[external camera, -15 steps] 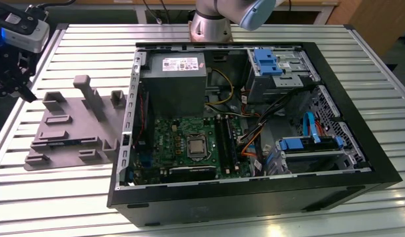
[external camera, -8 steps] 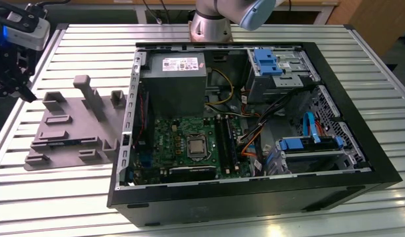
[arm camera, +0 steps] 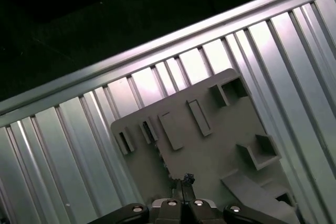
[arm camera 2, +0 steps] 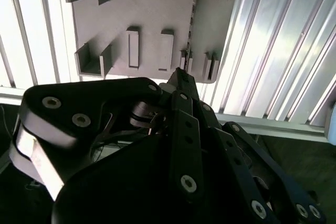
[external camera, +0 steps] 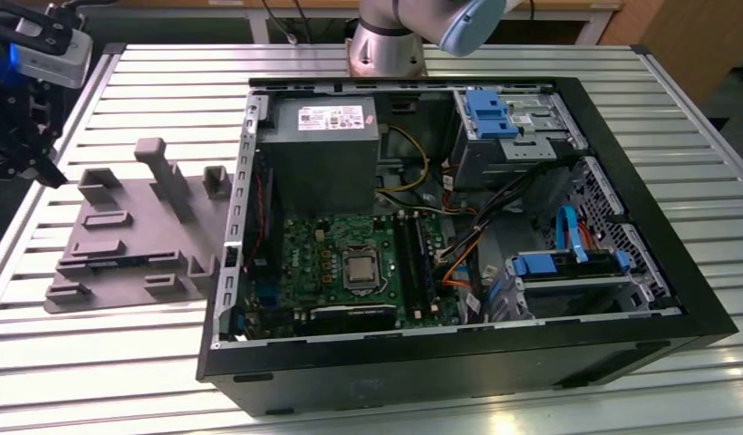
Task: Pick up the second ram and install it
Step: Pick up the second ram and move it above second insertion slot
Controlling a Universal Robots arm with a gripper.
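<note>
The second ram (external camera: 110,263) stands on edge in a slot of the grey fixture (external camera: 118,227), as a thin dark strip with a blue spot. In the second wrist view it is a narrow dark line (arm camera 2: 193,24) running across the fixture (arm camera 2: 147,14). My gripper (external camera: 43,168) hangs at the exterior view's far left, beyond the fixture's edge and apart from the stick. Its black fingertips meet with nothing between them in both wrist views (arm camera 2: 181,74) (arm camera: 185,178). The green motherboard (external camera: 335,272) with its long black slots (external camera: 410,263) lies inside the open computer case (external camera: 661,272).
The fixture carries raised blocks and a tall post (external camera: 166,172). The ribbed metal table (external camera: 130,362) ends just beyond my gripper. In the case, a grey power supply (external camera: 323,145), blue drive bays (external camera: 493,113) and orange cables (external camera: 457,267) crowd the board.
</note>
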